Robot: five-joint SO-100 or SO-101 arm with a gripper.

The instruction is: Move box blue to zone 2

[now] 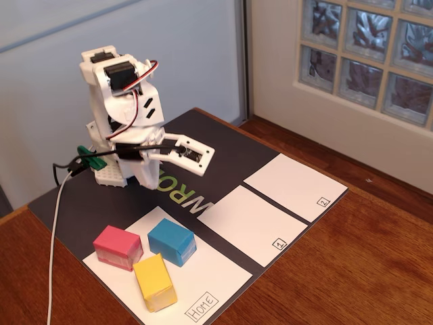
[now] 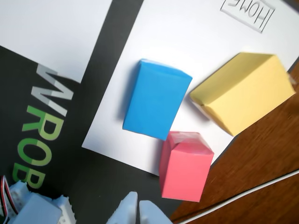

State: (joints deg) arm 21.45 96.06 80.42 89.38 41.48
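The box blue [image 1: 172, 241] [image 2: 156, 99] lies flat on the white "Home" sheet [image 1: 210, 277] [image 2: 187, 42], close beside a pink block and a yellow block. Zone 2 [image 1: 294, 186] is the white rectangle at the mat's far right in the fixed view; the wrist view does not show it. My gripper [image 1: 208, 153] [image 2: 138, 199] hangs folded near the arm's base, above the dark mat and well short of the blue box. Its jaws are shut with nothing between them.
The pink block [image 1: 117, 247] [image 2: 184, 165] and the yellow block [image 1: 155, 282] [image 2: 243, 91] sit near the blue box. The rectangle marked "1" [image 1: 250, 223] lies between Home and zone 2. A white cable [image 1: 54, 244] trails off the mat's left edge onto the wooden table [image 1: 352, 271].
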